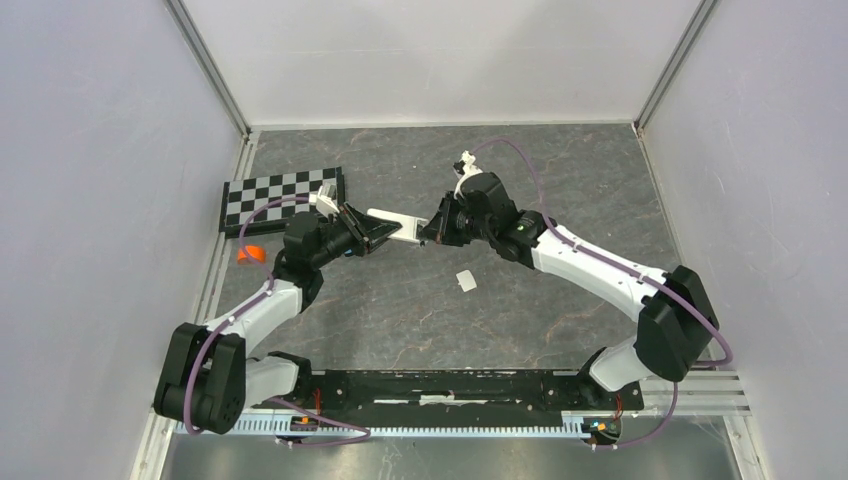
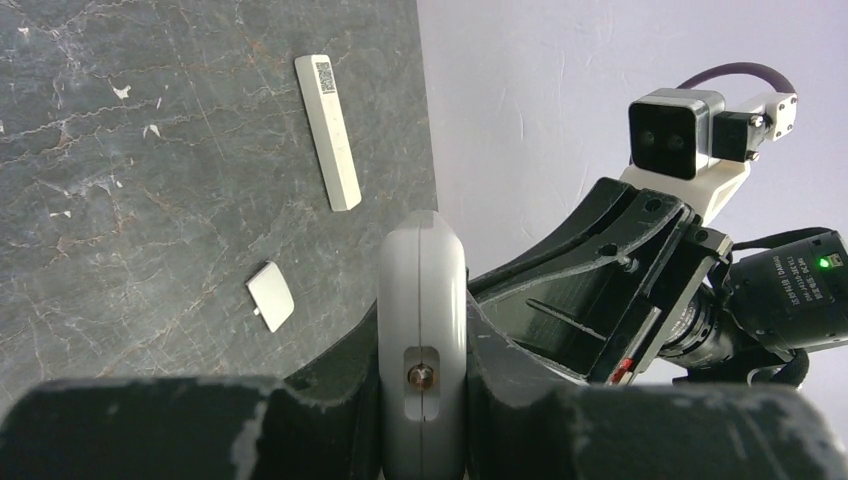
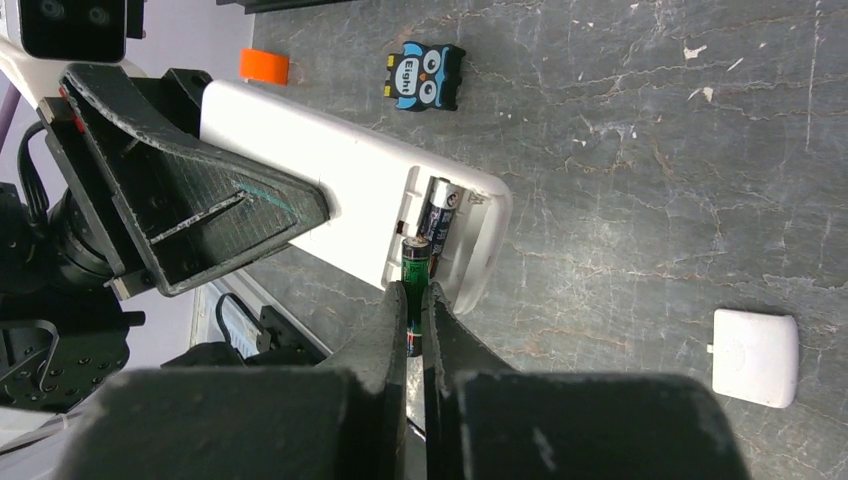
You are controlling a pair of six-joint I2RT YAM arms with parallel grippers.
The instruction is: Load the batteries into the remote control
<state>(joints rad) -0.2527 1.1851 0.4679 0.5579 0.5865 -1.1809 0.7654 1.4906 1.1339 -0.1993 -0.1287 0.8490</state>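
Right jaws pinch a slim green-tinted battery (image 3: pixel 415 262), its long axis nearly parallel to the seated dark battery (image 3: pixel 440 208), tip at the empty slot. Left jaws clamp the white plastic remote control (image 3: pixel 330 180).

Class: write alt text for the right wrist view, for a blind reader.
The right claw pinches a green battery, its end at the open bay of a white remote gripped by the left claw. A second battery sits in the bay; the loose cover lies on the table.

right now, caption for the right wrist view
Right gripper holds a green battery at the remote clamped in the left gripper.
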